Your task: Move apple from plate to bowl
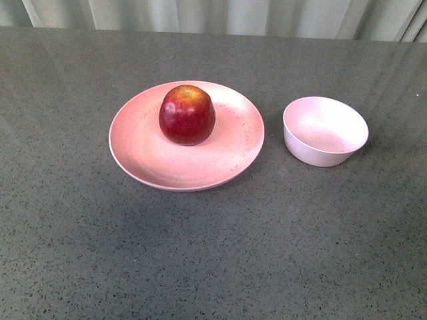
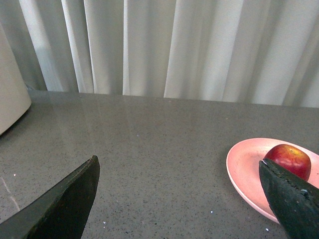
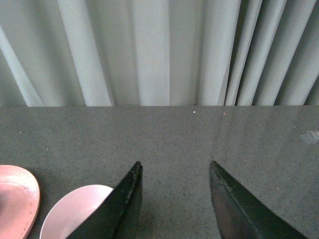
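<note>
In the front view we see neither arm. The apple (image 1: pixel 187 115) sits stem-up on the plate (image 1: pixel 137 160), a little behind the plate's middle. The bowl (image 1: pixel 325 131) stands just beside the plate on the right, apart from it, and holds nothing. Both rest on the grey speckled table (image 1: pixel 200 267), with a pale curtain (image 1: pixel 200 13) along its far edge. Nothing lies between plate and bowl.

In the left wrist view we find the left gripper (image 2: pixel 178 162) spread wide, its two dark fingers (image 2: pixel 65 204) far apart with only bare table between them. It grips nothing and touches nothing. Beyond one fingertip the apple (image 2: pixel 290 158) shows on the plate (image 2: pixel 246 169), partly hidden by that finger. A pale rounded object (image 2: pixel 10 94) stands at the table's far side, cut off by the frame, and we cannot tell what it is.

In the right wrist view the right gripper (image 3: pixel 176 163) is parted to a moderate gap, narrower than the left's, and nothing sits between its fingers (image 3: pixel 239 204). The bowl (image 3: pixel 75 211) appears partly behind one finger, with the plate's rim (image 3: pixel 17 199) to the left of it. The apple is out of this view.
</note>
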You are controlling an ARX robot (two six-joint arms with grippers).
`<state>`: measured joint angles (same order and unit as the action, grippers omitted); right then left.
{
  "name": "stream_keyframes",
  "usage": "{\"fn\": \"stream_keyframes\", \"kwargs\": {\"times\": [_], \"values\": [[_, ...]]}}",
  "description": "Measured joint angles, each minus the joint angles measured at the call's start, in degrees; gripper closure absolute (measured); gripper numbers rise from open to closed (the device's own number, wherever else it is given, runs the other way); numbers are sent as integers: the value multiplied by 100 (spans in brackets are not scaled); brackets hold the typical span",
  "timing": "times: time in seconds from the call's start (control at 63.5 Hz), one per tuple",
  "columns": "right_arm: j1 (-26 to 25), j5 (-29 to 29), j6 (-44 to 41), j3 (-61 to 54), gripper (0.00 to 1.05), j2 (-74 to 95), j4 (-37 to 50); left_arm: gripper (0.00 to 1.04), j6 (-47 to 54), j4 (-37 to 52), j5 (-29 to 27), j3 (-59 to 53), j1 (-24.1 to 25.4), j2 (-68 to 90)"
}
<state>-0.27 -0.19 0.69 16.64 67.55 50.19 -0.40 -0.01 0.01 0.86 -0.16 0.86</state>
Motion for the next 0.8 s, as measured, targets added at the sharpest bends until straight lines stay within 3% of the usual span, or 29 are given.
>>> {"fn": "stream_keyframes", "kwargs": {"times": [0.142,0.803], "values": [[2,0,-33,-422,103,-501,-48,9,0,0,0,0,0,0],[7,15,-50,-1526,103,-2509,-964,9,0,0,0,0,0,0]]}}
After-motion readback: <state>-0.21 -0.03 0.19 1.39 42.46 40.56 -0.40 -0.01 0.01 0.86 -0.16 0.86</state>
